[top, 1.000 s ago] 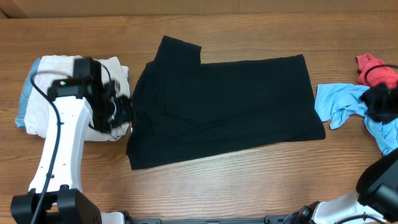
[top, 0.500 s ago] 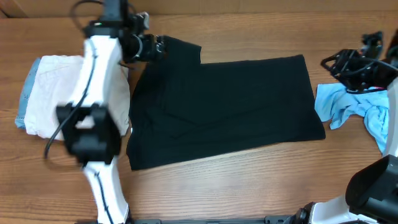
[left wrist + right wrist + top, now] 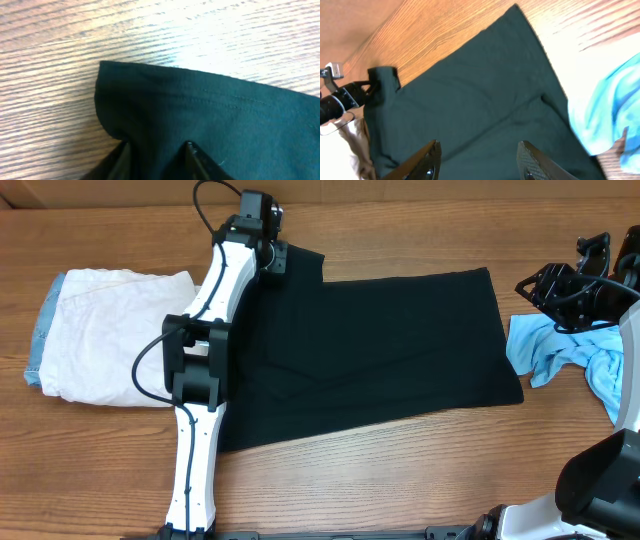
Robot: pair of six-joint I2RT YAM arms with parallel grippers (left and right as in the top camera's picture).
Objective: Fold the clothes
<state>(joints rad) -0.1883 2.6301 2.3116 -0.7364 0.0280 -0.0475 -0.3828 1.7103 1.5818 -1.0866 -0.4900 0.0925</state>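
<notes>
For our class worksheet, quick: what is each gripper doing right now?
Left gripper: jaws astride the black T-shirt sleeve; whether it grips cannot be told.
Right gripper: open, holding nothing.

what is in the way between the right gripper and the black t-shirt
Nothing visible. The right gripper hangs with jaws apart beyond the right hem of the flat black fabric T-shirt; the crumpled light blue garment lies beside that hem, not on it.

Wooden table [image 3: 400, 470]: black T-shirt [image 3: 380, 350] spread centre; cream garment [image 3: 110, 335] left; light blue garment [image 3: 550, 345] right.
</notes>
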